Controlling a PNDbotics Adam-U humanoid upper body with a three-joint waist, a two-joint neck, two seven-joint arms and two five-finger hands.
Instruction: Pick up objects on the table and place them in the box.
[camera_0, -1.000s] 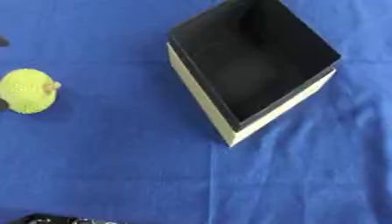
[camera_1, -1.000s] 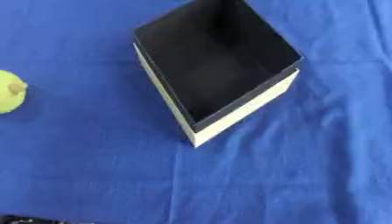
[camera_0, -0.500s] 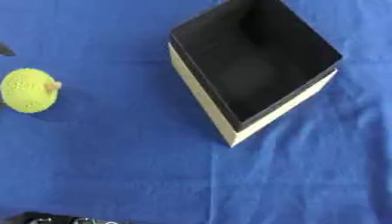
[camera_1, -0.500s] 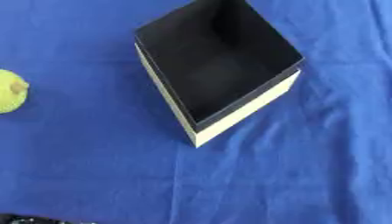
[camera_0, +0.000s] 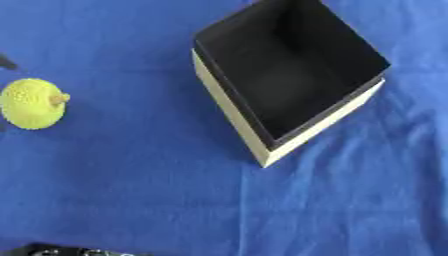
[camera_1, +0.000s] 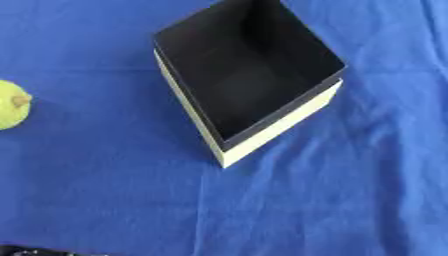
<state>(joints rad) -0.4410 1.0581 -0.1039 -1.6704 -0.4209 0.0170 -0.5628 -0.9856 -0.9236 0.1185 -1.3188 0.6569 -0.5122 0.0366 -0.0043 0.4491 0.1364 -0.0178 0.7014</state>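
Fingers cannot be told, only a dark sliver (camera_0: 7, 62) showing at the left edge above the yellow fruit (camera_0: 33, 103), which sits as before on the blue-clothed bench (camera_0: 131, 200), well left of the unmoved, empty, black-lined box (camera_0: 289, 75), open cloth between them.

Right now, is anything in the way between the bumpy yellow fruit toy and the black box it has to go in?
Nothing visible. Only bare blue cloth lies between the bumpy yellow fruit toy and the open black box with cream sides. The box looks empty.
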